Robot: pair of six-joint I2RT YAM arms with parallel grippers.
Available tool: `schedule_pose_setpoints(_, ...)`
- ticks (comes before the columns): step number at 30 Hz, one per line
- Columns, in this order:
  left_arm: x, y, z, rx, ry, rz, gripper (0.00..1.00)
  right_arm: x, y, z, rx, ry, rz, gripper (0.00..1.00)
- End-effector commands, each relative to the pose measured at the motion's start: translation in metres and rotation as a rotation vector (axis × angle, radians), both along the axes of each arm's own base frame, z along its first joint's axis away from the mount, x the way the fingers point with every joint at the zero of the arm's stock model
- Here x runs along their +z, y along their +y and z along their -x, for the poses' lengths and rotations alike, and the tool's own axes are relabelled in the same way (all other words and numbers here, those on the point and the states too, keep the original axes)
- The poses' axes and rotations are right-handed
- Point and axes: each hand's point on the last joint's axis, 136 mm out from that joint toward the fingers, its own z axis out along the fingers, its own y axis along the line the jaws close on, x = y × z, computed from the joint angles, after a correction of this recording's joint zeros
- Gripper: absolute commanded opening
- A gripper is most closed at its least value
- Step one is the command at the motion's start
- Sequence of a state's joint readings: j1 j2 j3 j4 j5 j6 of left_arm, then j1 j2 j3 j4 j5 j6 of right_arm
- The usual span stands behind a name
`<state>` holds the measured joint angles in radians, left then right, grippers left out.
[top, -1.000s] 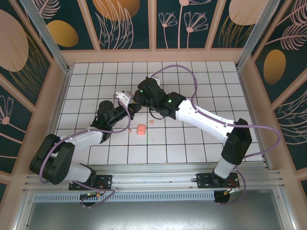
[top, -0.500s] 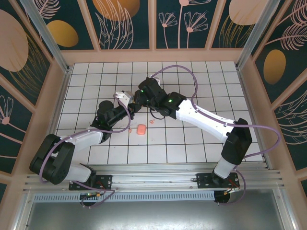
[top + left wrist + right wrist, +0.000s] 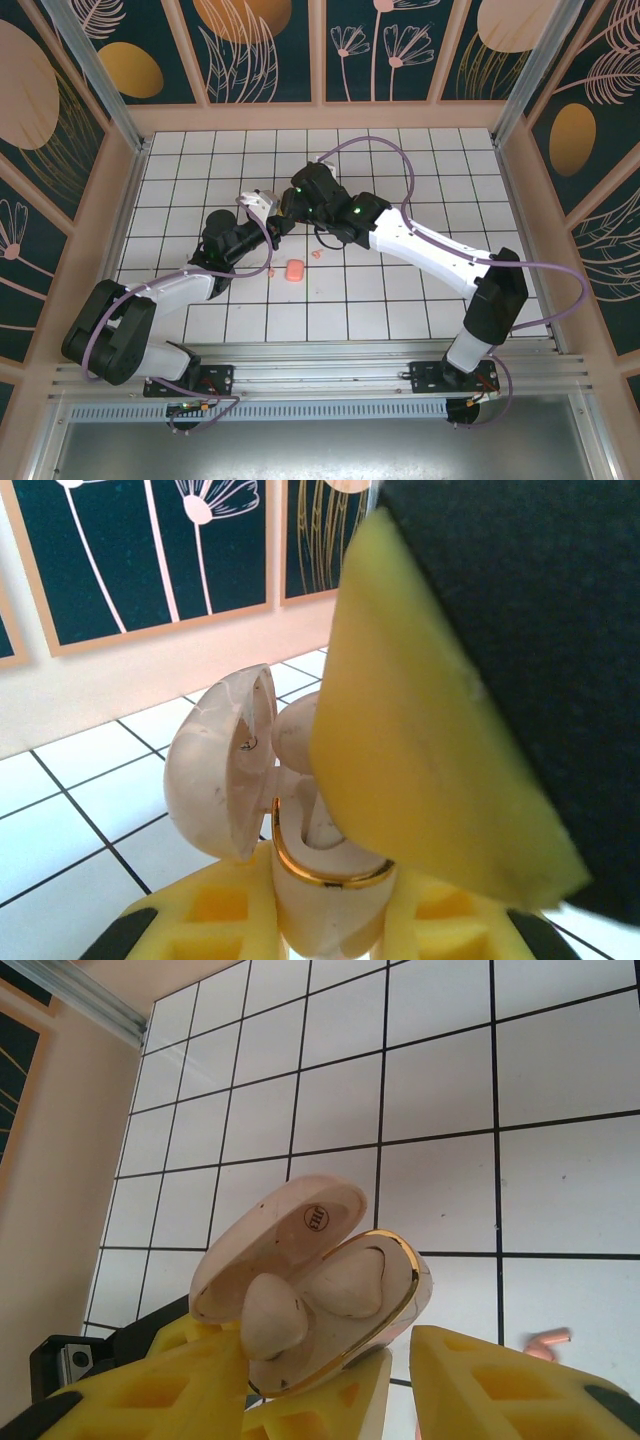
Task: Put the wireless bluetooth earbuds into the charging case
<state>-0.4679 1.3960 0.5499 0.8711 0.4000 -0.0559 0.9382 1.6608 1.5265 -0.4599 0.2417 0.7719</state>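
The charging case (image 3: 385, 1290) is pale pink with a gold rim, and its lid (image 3: 275, 1225) stands open. My left gripper (image 3: 325, 925) is shut on the case body (image 3: 320, 880) and holds it upright above the tiles. One earbud (image 3: 345, 1285) lies seated in its well. A second earbud (image 3: 270, 1325) stands partly out of the other well, against the left finger of my right gripper (image 3: 325, 1350). That gripper is open, with its jaws astride the case. In the top view the two grippers (image 3: 262, 212) (image 3: 285, 212) meet over the left-centre tiles.
A salmon-pink rounded box (image 3: 294, 270) lies on the tiles just in front of the grippers. Small pink pieces (image 3: 316, 254) (image 3: 268, 274) lie on either side of it; one pink piece (image 3: 548, 1340) also lies on the tiles in the right wrist view. Wooden walls (image 3: 320, 115) enclose the white tiled floor (image 3: 420, 170).
Both arms stay almost where they were. The right wrist has shifted very slightly to the right over the case.
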Motion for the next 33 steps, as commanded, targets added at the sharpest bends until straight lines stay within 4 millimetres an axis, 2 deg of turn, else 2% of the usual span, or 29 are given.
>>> schedule_pose_setpoints(1,0.02,-0.001,-0.002,0.0,-0.059,0.031,0.13,0.011,-0.014,-0.001,-0.033,-0.019,-0.002,0.47)
schedule_pose_setpoints(9,0.02,-0.001,-0.002,-0.002,-0.06,0.031,0.13,0.012,-0.016,0.0,-0.035,-0.021,-0.01,0.47)
schedule_pose_setpoints(33,0.018,-0.003,0.003,-0.027,-0.06,0.029,0.13,0.034,-0.02,0.005,-0.008,-0.069,-0.096,0.53)
